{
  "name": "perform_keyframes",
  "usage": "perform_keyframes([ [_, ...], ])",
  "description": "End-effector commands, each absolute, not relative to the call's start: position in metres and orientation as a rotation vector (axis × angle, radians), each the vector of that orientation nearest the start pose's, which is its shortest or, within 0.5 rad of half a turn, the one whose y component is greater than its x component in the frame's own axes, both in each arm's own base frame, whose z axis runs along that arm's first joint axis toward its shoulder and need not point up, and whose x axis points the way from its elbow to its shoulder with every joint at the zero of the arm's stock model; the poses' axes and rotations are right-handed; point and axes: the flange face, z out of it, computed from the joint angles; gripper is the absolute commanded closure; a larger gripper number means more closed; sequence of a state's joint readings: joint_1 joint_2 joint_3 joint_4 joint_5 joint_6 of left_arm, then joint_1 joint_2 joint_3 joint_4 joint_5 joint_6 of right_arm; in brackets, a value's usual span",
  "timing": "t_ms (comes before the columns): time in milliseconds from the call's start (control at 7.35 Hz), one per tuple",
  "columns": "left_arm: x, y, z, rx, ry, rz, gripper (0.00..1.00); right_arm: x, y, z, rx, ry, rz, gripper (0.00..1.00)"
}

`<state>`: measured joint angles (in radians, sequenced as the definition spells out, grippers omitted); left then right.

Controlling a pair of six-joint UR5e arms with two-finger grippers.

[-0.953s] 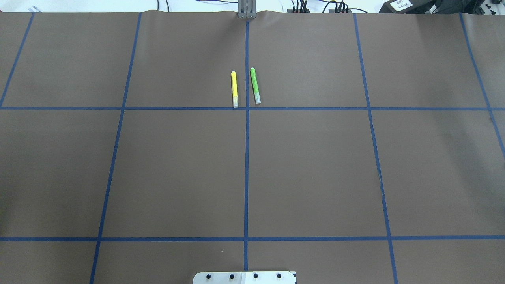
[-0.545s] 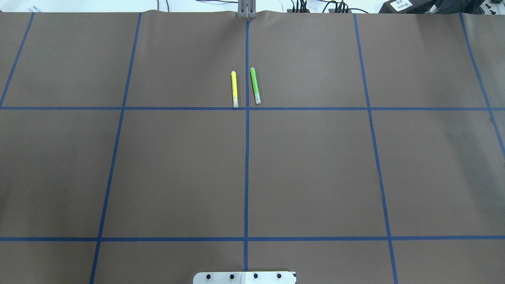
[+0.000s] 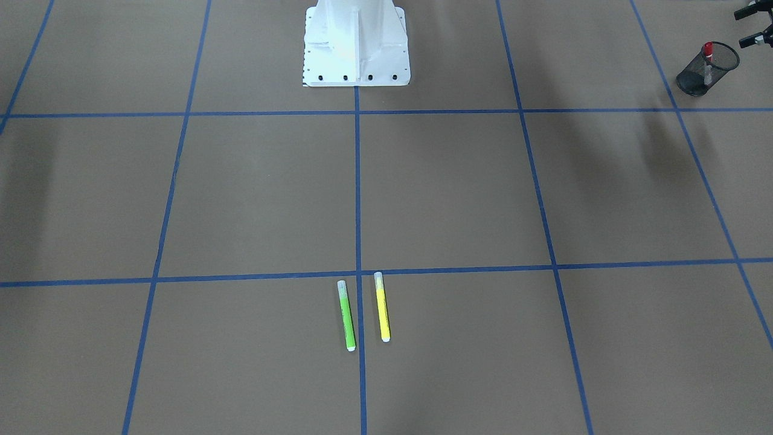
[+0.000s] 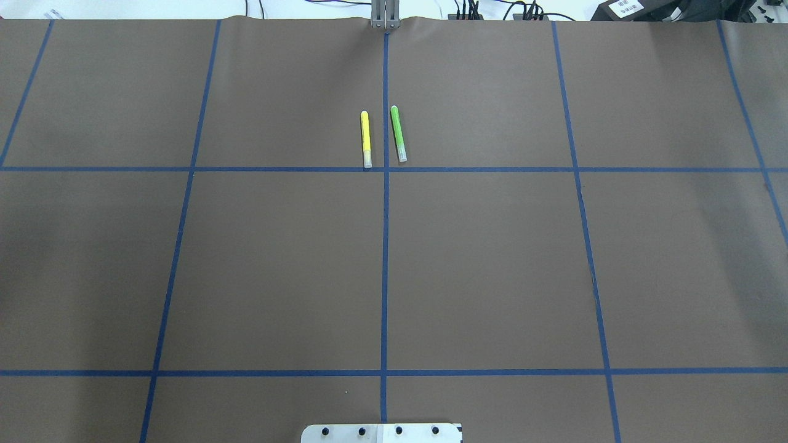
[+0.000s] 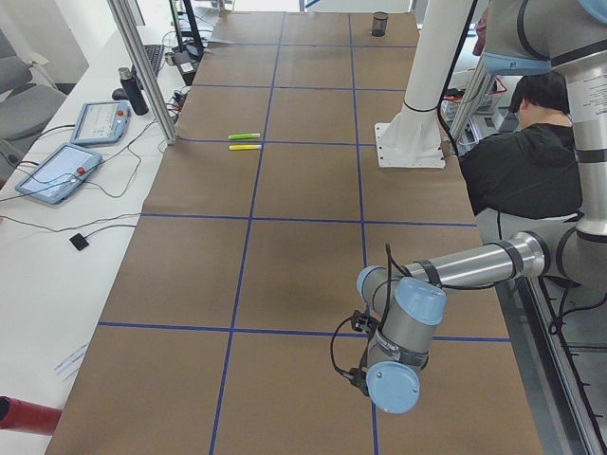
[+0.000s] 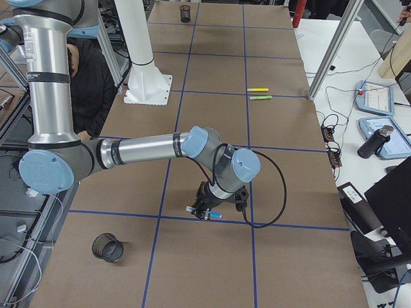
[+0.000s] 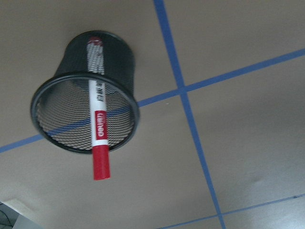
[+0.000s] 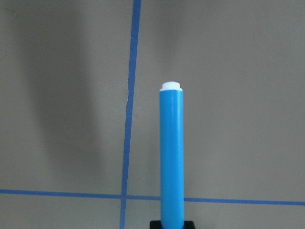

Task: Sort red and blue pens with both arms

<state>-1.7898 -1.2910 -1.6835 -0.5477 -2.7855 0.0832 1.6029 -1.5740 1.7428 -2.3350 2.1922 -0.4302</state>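
Note:
The red pen (image 7: 98,135) stands in a black mesh cup (image 7: 55,121), white barrel inside and red cap sticking out over the rim. The same cup (image 3: 696,81) sits at the table's end on my left arm's side. My left gripper (image 3: 752,26) hangs just beyond that cup, open, nothing between its fingers. My right gripper (image 6: 206,210) is shut on the blue pen (image 8: 172,162), high over a blue tape line. The pen's white end points away from the wrist. Neither gripper shows in the overhead view.
An empty mesh cup (image 6: 107,247) stands near my right arm's base side. A yellow pen (image 4: 365,139) and a green pen (image 4: 398,133) lie side by side at the far middle. The white robot pedestal (image 3: 356,42) stands mid-table. A person (image 5: 531,142) sits behind the robot.

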Motion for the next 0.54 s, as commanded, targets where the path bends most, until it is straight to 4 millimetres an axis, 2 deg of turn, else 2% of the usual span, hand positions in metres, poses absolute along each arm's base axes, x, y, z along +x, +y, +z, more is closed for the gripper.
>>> perform_keyframes([
  [0, -0.117, -0.343, 0.697, -0.703, 1.234, -0.721, 0.0, 0.103, -0.356, 0.681, -0.508, -0.758, -0.163, 1.0],
  [136, -0.122, -0.374, 0.676, -0.653, 1.237, -0.686, 0.0, 0.11, -0.317, 0.706, -0.566, -0.769, -0.121, 1.0],
  [272, -0.124, -0.389, 0.665, -0.627, 1.234, -0.67, 0.0, 0.12, -0.283, 0.724, -0.587, -0.799, -0.109, 1.0],
  [408, -0.126, -0.395, 0.662, -0.586, 1.235, -0.65, 0.0, 0.121, -0.253, 0.74, -0.615, -0.819, -0.126, 1.0],
])
